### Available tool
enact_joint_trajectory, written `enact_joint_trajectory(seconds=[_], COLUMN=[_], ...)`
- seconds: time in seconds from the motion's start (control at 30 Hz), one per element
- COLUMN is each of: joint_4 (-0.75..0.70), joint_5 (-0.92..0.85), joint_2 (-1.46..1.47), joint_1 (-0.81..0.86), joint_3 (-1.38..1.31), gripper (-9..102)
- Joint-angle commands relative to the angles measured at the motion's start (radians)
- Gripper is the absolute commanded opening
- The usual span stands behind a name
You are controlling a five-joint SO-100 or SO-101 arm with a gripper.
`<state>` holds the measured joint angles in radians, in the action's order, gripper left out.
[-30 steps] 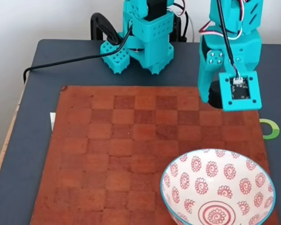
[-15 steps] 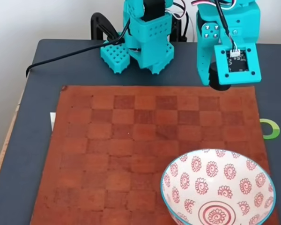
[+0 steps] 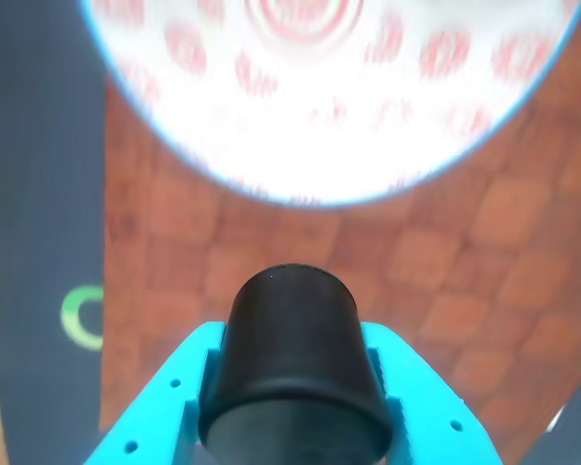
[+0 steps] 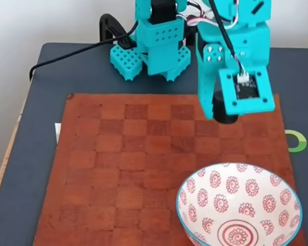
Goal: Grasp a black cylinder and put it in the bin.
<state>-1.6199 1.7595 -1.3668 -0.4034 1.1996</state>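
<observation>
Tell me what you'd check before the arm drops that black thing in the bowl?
1. Black cylinder held between the teal fingers: ok.
2. Cylinder lifted clear of the checkered board: ok.
3. Gripper over the bowl: not ok; in the fixed view it hangs over the board, short of the rim.
4. Bowl free of other things inside: ok.
5. Bowl upright on the board: ok.
6. Grip firm enough not to slip: cannot tell.
</observation>
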Motion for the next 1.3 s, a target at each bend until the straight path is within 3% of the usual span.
enact_joint_trajectory(seconds=[0.0,0.5,1.0,1.27], joint_4=[0.002,0.002,0.0,-0.003], joint_5=[-0.043,-0.161,-0.199,-0.189], joint_2=[0.087,0.433,0.466,0.46], joint_1=[0.035,0.055,0.054,0.061], joint_3=[-0.179,-0.644,-0.66,-0.673], gripper=[10,10,30,24])
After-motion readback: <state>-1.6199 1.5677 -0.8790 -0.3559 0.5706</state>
